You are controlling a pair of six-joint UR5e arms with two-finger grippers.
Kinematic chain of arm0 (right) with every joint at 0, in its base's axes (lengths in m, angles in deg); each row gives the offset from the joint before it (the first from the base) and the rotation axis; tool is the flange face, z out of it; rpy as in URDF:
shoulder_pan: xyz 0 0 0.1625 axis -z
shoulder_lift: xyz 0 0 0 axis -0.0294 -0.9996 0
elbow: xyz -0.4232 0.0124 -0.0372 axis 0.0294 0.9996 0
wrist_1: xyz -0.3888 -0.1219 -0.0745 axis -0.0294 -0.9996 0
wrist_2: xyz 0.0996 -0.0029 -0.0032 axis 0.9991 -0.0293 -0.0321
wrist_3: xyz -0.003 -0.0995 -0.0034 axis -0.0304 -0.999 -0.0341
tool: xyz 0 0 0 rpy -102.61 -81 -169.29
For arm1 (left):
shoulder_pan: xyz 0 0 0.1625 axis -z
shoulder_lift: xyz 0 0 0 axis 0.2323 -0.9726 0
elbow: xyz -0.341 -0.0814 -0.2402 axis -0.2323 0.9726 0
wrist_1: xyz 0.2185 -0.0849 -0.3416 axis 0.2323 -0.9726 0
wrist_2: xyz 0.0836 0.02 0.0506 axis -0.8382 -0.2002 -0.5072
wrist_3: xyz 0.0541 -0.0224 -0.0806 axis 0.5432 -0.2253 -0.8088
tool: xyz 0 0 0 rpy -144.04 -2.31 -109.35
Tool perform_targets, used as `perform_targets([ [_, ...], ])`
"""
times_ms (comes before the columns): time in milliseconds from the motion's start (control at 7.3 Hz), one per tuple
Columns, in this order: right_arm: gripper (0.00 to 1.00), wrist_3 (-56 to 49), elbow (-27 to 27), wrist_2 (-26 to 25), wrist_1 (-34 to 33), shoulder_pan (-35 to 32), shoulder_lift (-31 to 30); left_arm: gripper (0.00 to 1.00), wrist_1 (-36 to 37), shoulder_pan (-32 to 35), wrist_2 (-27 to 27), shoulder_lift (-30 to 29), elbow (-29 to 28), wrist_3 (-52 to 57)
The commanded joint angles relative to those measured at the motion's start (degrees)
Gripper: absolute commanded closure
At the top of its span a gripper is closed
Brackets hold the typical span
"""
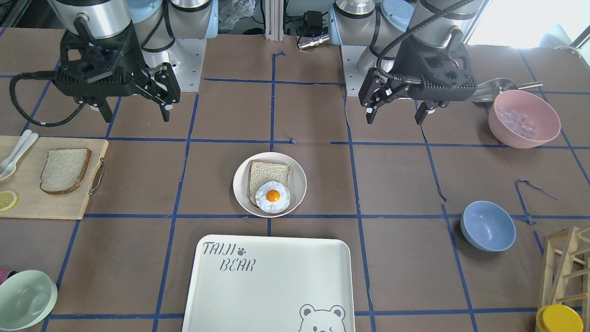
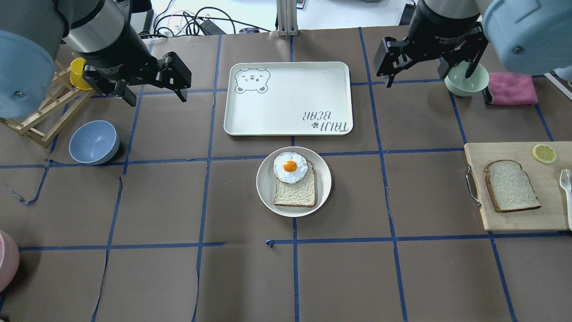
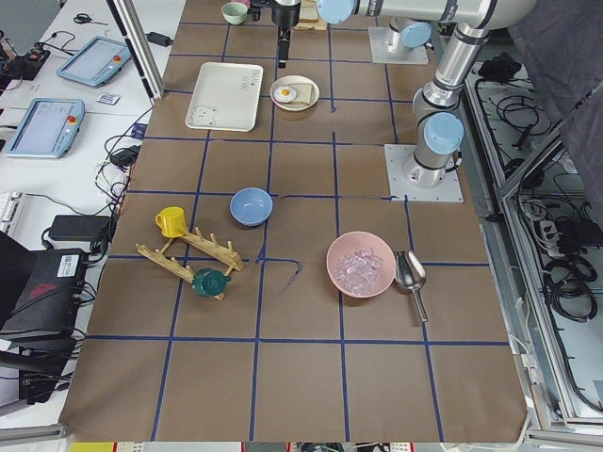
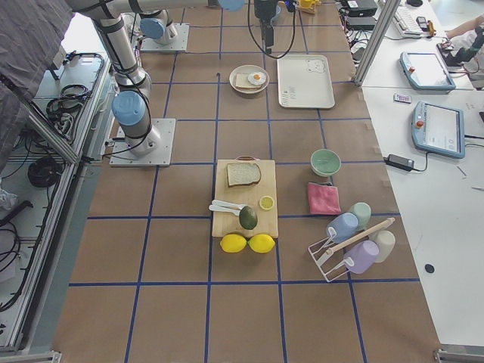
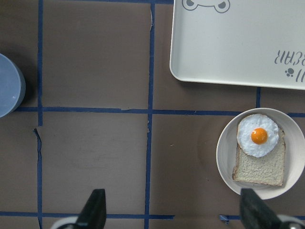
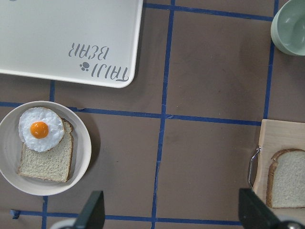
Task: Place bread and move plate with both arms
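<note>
The bread (image 2: 511, 185), a pale slice with a dark-brown crust, lies flat on a wooden cutting board at my right; it also shows in the front view (image 1: 64, 170) and the right wrist view (image 6: 288, 179). The cream plate (image 2: 263, 188) sits mid-table (image 1: 240, 184) and holds a smaller tan slice topped with a fried egg (image 2: 290, 167). My left gripper (image 2: 157, 98) is open and empty, high above the table, left of the tray. My right gripper (image 2: 429, 78) is open and empty, high up. Both are far from the bread and the plate.
The white "TAIJI BEAR" tray (image 2: 286, 98) lies just beyond the plate. A blue bowl (image 2: 94, 142) and a wooden rack (image 2: 40, 116) are at the left. A green bowl (image 2: 466, 80) and a pink cloth (image 2: 511, 89) are at the right. A pink bowl (image 1: 523, 119) stands by the left arm's base.
</note>
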Motion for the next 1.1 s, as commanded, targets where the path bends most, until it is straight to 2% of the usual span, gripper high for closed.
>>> perform_targets([
  [0,0.0,0.03,-0.02,0.19,0.05,0.24,0.04,0.0,-0.07,0.0,-0.27,0.0,-0.24,-0.08],
  [548,0.0,0.04,-0.11,0.55,0.66,0.41,0.13,0.0,-0.07,0.0,-0.01,0.0,0.01,0.1],
  [685,0.0,-0.84,-0.29,-0.93,0.75,1.89,0.3,0.0,-0.07,0.0,-0.01,0.09,-0.24,0.1],
  [822,0.0,-1.1,-3.33,-7.3,1.01,6.0,0.22,0.0,-0.07,0.0,0.08,0.09,-0.16,0.01],
  [959,0.0,-1.89,-6.84,-8.06,-0.38,10.13,0.04,0.0,0.02,0.0,0.08,0.09,0.02,0.1],
])
